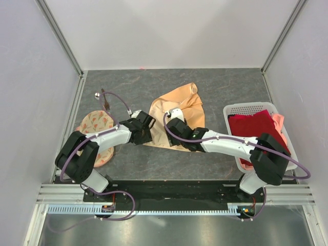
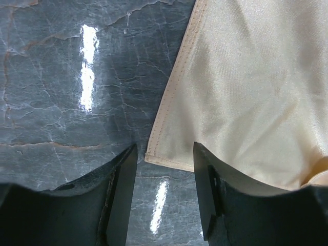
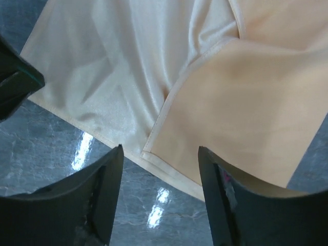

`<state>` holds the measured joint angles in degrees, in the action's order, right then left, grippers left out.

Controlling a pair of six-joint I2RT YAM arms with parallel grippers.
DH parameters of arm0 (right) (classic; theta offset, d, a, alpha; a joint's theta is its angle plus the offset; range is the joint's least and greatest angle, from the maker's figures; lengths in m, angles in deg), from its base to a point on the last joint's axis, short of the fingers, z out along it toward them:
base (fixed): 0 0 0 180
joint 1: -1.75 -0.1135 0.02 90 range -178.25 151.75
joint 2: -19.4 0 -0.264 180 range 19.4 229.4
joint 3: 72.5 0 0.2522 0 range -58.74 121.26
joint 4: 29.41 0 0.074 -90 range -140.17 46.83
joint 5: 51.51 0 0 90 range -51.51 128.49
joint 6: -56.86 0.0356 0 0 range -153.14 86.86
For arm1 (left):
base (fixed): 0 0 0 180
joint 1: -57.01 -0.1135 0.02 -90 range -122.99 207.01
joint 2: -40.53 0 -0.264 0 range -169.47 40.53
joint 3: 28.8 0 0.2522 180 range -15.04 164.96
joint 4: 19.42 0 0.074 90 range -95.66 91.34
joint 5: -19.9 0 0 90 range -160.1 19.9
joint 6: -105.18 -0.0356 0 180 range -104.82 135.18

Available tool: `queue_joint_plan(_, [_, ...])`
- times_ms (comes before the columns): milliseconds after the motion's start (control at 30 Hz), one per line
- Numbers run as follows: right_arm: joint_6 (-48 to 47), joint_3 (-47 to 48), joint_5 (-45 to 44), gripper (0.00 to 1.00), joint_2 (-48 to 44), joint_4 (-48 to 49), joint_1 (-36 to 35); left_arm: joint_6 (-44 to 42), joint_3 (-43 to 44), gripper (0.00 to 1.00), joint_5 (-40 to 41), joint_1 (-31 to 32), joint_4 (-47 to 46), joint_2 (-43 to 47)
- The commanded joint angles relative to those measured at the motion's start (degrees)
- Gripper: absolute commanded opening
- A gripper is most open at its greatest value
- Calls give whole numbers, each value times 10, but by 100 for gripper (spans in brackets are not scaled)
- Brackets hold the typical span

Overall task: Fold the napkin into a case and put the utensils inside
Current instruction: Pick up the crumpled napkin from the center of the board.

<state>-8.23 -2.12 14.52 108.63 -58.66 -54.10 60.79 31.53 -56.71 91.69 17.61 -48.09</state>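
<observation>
Left gripper [image 2: 164, 154] and right gripper [image 3: 160, 154] stand spread, pinching nothing, at the near hem of the plain peach-orange shiny cloth napkin [image 1: 187, 105], which lies partly folded on the dark stone-patterned table [image 1: 225, 87]. Judged light, limp and slippery: take it by the stitched corner hem.

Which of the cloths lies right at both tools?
The plain peach napkin, mid-table, its near edge at the left tool and right tool. The dark red cloth is in the basket; the round printed cloth lies far left.

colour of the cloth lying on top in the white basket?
Plain dark red cloth, no print. It shows best in the top external view.
</observation>
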Motion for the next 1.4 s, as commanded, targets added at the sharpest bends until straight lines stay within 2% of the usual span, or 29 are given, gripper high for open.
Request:
queue_joint_plan(0, [32,42,-36,78,32,-47,0,20,-7,53,36,18,30,-41])
queue_joint_plan(67, [57,53,-56,84,45,-73,0,18,-9,42,43,24,29,-48])
queue_joint_plan(133, [81,70,-82,84,66,-91,1,15,-12,34,48,30,26,-58])
queue_joint_plan(233, [115,92,-79,85,90,-121,1,18,-10,10,55,41,23,-60])
queue_joint_plan(367, [141,97,-62,79,100,-131,0,29,-23,3,52,41,16,-37])
queue_joint_plan(433, [154,94,-58,75,97,-130,0,38,-38,2,49,41,1,-13])
queue_joint_plan(500, [158,87,-52,65,91,-112,-2,41,-63,2,36,41,-27,36])
queue_joint_plan(533, [164,85,-49,53,91,-108,-3,45,-74,2,27,41,-40,55])
queue_joint_plan(600, [171,84,-39,47,94,-98,-4,58,-110,2,-4,41,-82,102])
queue_joint_plan(767, [196,93,-29,48,122,-89,-9,80,-155,2,-20,41,-116,162])
queue_joint_plan(1067, [226,106,-67,52,143,-126,-36,83,-171,2,-29,41,-124,183])
queue_joint_plan(1367, [242,103,-117,45,160,-147,-44,84,-181,2,-29,41,-130,197])
